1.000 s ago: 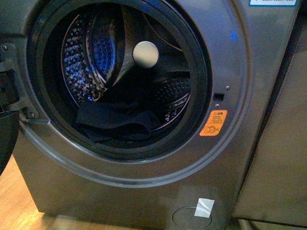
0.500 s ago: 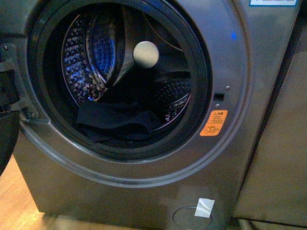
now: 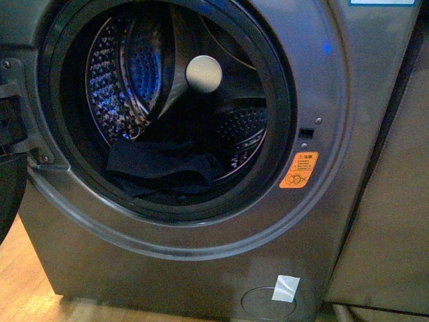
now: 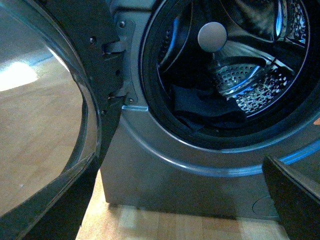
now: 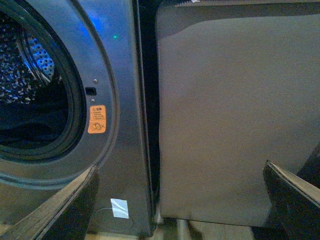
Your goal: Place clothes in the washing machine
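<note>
Front view: dark, plain, crumpled clothes (image 3: 161, 169)

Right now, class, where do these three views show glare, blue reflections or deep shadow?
Front view: blue reflections on the washing machine drum, the clothes nearly lost in shadow. Left wrist view: bright glare on the floor beyond the open door. Right wrist view: drum dim, cabinet evenly lit.

Dim, soft frames; blue glints on the drum (image 3: 127, 74) (interior dark).
</note>
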You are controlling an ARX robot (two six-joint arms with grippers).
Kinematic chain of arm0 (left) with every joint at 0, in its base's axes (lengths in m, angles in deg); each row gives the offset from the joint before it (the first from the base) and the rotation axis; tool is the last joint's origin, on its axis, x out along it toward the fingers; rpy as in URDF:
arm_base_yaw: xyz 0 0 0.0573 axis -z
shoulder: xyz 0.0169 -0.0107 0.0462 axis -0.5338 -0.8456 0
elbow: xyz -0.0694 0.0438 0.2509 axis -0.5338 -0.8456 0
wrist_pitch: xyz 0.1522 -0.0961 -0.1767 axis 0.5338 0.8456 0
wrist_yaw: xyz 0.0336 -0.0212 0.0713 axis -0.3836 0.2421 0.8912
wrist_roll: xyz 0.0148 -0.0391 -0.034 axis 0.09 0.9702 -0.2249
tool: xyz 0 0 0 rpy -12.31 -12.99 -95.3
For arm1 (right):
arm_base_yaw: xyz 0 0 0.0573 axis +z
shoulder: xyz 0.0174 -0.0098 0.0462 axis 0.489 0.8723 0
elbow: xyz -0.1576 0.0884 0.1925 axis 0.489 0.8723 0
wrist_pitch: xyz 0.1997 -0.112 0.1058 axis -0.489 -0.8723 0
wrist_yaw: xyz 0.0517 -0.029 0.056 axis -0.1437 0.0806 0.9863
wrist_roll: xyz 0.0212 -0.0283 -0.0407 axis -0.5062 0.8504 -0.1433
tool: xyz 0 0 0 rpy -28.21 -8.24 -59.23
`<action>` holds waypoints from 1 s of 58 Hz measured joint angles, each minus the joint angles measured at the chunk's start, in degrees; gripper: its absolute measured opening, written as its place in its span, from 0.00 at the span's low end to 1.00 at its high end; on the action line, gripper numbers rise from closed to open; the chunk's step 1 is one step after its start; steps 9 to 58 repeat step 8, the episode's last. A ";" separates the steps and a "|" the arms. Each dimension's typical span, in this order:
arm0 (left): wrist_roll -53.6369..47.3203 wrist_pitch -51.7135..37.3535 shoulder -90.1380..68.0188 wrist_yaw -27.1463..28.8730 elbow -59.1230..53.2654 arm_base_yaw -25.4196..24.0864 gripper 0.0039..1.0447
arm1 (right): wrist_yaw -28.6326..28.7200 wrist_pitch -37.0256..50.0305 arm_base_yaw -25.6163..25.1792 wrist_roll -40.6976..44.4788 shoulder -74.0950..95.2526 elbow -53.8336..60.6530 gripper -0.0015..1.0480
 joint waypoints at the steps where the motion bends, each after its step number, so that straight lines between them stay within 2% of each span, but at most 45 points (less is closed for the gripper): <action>1: 0.02 0.00 0.00 0.00 0.00 0.00 0.94 | 0.00 0.00 0.00 0.00 0.00 0.00 0.93; 58: 0.00 0.00 0.00 0.00 0.00 0.00 0.94 | 0.00 0.00 0.00 -0.02 0.00 0.00 0.93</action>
